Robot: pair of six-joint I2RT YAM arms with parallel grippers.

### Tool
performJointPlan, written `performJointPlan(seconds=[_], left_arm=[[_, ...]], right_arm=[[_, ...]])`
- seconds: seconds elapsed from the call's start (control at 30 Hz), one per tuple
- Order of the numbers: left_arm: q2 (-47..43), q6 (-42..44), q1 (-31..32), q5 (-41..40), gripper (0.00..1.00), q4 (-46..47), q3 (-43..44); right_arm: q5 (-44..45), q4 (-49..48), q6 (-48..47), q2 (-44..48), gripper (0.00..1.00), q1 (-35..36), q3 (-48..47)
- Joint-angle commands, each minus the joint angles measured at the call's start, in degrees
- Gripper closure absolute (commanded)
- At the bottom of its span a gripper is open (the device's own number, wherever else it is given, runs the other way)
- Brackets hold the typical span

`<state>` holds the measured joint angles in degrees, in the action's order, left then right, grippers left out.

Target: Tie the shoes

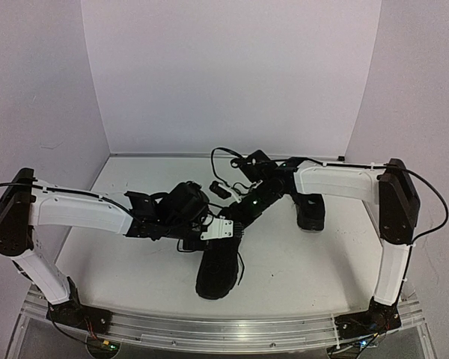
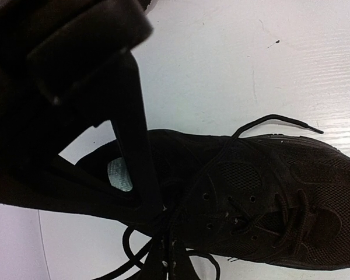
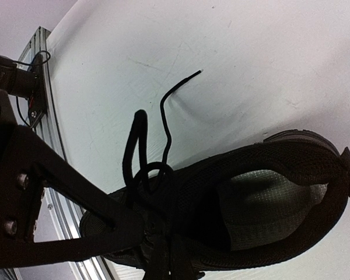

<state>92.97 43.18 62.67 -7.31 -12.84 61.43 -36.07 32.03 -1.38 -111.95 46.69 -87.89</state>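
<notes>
While my left and right jaws are crowding the laces [image 3: 142, 119] of the near shoe [image 1: 215, 273], I cannot tell whether either is gripping.

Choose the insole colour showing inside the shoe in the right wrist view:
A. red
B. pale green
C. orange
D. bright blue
B: the opening of the black shoe shows a pale green insole.
</notes>
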Motion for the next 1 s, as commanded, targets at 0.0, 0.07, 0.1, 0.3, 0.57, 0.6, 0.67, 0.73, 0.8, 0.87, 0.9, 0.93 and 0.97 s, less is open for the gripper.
performJointPlan(seconds=[0.0,0.07,0.1,0.3,0.57,0.6,0.67,0.73,0.8,0.87,0.9,0.93,0.97], left_arm=[[1.37,-1.57,-0.38,-0.35,1.0,2.17,0.09],[1.86,-1.47,-0.53,0.28,1.0,1.67,0.23],[2.09,-1.45,-0.54,1.03,1.0,1.4,0.29],[3.59,-3.78,-0.59,-0.69,1.0,4.17,0.4],[3.4,-6.56,-0.6,-3.99,1.0,9.29,-1.27],[3.26,-6.58,-0.61,-4.36,1.0,9.74,-1.43],[2.91,-6.71,-0.57,-4.72,1.0,10.16,-1.51],[2.52,-6.79,-0.52,-4.74,1.0,10.51,-1.57],[2.66,-6.77,-0.56,-4.86,1.0,10.82,-1.59],[3.01,-6.73,-0.58,-5.5,1.0,11.46,-1.75],[3.21,-6.91,-0.61,-5.88,1.0,12.03,-1.87],[3.44,-7.22,-0.6,-6.19,1.0,12.46,-1.94],[3.65,-7.45,-0.59,-6.25,1.0,13.12,-2.07]], right_arm=[[0.08,-1.48,0.65,3.66,1.0,-0.49,1.37],[0.1,-1.74,0.84,3.84,1.0,-0.48,1.76],[0.12,-1.82,0.9,3.9,1.0,-0.52,1.92],[-0.61,-3.37,2.19,4.76,1.0,-0.76,3.25],[-2.71,-4.98,4.05,5.19,1.0,-1.18,4.5],[-2.86,-5.07,4.17,5.2,1.0,-1.17,4.58],[-2.95,-5.21,4.32,5.2,1.0,-1.23,4.72],[-2.95,-5.34,4.41,5.04,1.0,-1.3,4.79],[-2.97,-5.4,4.47,4.99,1.0,-1.26,4.79],[-2.93,-5.43,4.54,5.07,1.0,-1.27,4.77],[-3.03,-5.47,4.55,5.14,1.0,-1.26,4.76],[-3.11,-5.48,4.55,5.13,1.0,-1.26,4.8],[-3.1,-5.5,4.55,5.21,1.0,-1.27,4.92]])
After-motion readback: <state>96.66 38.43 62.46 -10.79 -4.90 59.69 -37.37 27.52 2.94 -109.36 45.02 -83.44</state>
